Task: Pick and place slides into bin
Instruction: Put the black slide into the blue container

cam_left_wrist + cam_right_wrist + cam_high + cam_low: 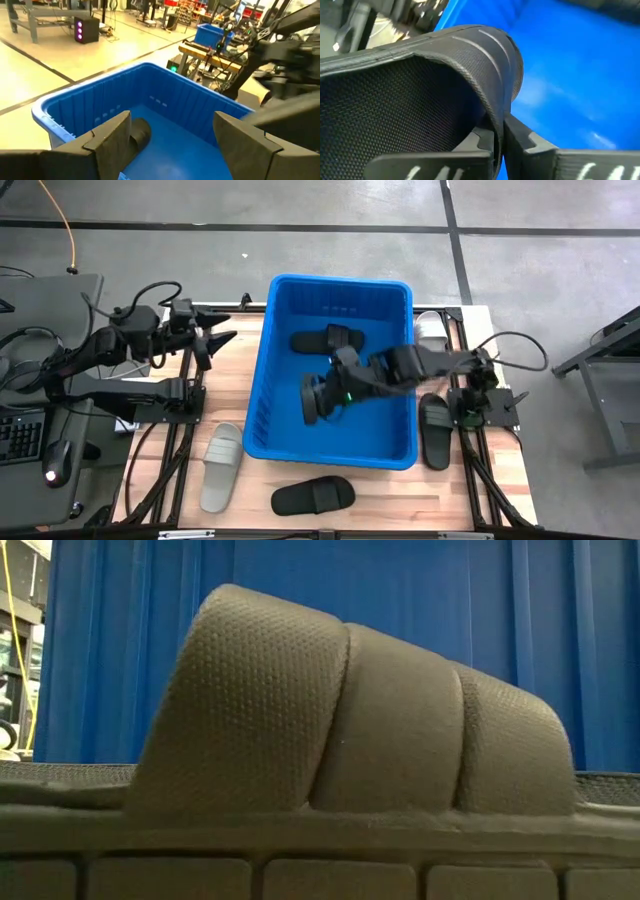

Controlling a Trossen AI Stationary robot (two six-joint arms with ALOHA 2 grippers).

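— While the left arm waits at the tabletop's (330, 470) left edge, where is the right one?
— Stretched over the bin (268, 370), its right end effector (335, 392) clamped on the strap of a black slide (312, 399) held above the bin floor. The left end effector (213, 333) has its fingers spread apart and holds nothing.
— What does the wrist camera add?
— The right wrist view shows the strap pinched edge-on between the fingers; the overhead view cannot. The low view is filled by another slide's strap against the blue wall.
— How many slides?
— Six overhead: two black in the bin, counting the gripped one and its neighbour (328, 339); outside, two black (312, 496) (435, 430), one light grey (221, 466), one white (431, 330).
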